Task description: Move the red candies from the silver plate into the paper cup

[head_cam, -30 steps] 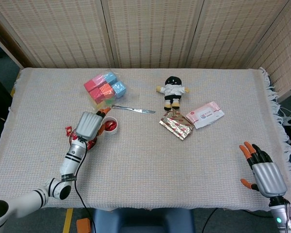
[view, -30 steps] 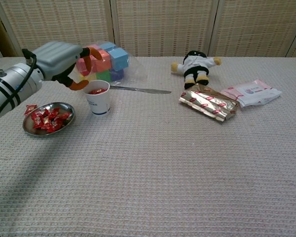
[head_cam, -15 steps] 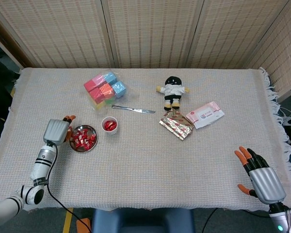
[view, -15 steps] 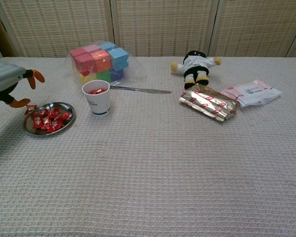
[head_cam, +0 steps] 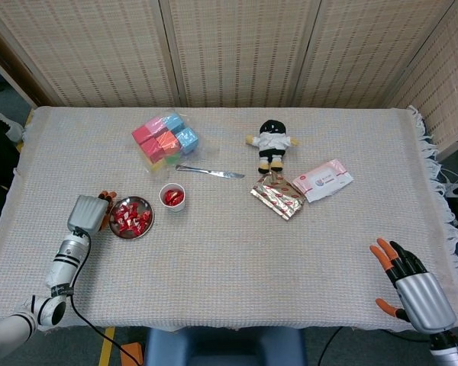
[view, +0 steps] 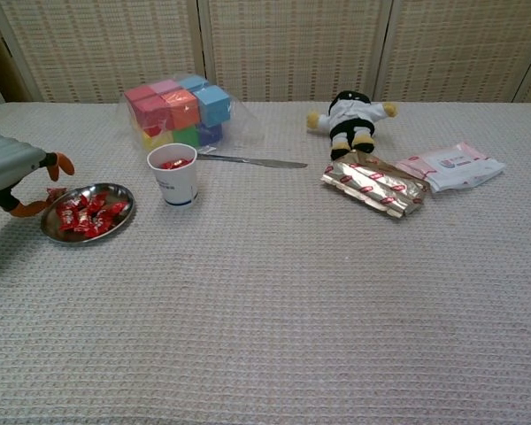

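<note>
Fingers (view: pixel 60 164) just beside silver plate (view: pixel 115 223)

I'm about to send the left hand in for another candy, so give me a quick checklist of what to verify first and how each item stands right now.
1. Red candies left on the silver plate: ok, many remain.
2. Paper cup upright, mouth unobstructed: ok, some candy already inside.
3. Left hand empty: ok, fingers open at the plate's left rim.
4. Stray candy outside the plate by that hand: not ok, still needs collecting.
5. Knife clear of the plate-to-cup path: ok, behind the cup.
6. Right hand out of the way: ok, open at the table's near right corner.
</note>
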You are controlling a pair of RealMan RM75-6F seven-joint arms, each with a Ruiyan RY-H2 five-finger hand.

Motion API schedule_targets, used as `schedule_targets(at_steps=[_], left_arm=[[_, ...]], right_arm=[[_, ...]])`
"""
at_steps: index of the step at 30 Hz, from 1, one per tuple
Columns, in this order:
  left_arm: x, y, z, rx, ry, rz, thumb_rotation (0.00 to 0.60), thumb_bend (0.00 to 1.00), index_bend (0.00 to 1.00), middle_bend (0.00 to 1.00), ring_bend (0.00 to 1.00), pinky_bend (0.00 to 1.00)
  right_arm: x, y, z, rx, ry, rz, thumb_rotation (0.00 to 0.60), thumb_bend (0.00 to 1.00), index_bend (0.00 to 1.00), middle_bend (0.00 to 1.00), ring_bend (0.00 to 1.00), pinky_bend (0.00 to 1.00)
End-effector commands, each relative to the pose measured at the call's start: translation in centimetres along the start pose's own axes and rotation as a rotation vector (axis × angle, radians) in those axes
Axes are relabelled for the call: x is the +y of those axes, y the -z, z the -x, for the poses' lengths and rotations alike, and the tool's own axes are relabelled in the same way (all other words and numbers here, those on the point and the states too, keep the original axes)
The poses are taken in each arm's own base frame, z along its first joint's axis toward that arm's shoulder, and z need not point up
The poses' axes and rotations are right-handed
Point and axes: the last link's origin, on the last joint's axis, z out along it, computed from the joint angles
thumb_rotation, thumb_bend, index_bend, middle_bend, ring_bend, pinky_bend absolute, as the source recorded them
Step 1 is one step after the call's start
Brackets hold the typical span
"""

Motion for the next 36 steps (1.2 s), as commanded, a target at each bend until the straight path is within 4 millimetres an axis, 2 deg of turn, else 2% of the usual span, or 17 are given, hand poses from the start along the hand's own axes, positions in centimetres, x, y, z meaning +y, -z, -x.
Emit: schedule_targets(at_steps=[1, 5, 9, 23, 36], left_arm=[[-1.2, 0.0, -0.3, 0.006, 0.028, -0.03, 0.6, 0.4, 0.24, 0.27, 0.75, 1.0], [-2.3, -0.1, -0.1, -0.015, -0.002, -0.044, 0.6, 0.4, 0.25, 0.27, 0.75, 1.0], [-2.4, -0.5, 0.6, -0.041, -0.036, -0.042, 0.6, 0.4, 0.26, 0.28, 0.75, 1.0], [0.0, -1.9, 1.6, -0.045, -0.105, 0.021, 0.6, 0.4, 0.28, 0.3, 0.75, 1.0], [0.3, -2.1, 1.9, -0.039, -0.111, 0.023, 0.6, 0.4, 0.47, 0.42, 0.75, 1.0]], right_arm=[[0.0, 0.0, 0.0, 0.0, 0.002, 0.0, 0.6, 0.0, 0.0, 0.0, 0.0, 0.17], [-0.1, -0.1, 0.1, 0.0, 0.004, -0.001, 0.6, 0.0, 0.0, 0.0, 0.0, 0.17], [-0.3, -0.2, 0.2, -0.006, 0.004, -0.007, 0.6, 0.0, 0.0, 0.0, 0.0, 0.17], [-0.2, -0.5, 0.3, -0.015, 0.008, 0.007, 0.6, 0.0, 0.0, 0.0, 0.0, 0.17], [0.0, -0.6, 0.3, -0.016, 0.009, 0.017, 0.6, 0.0, 0.0, 0.0, 0.0, 0.17]])
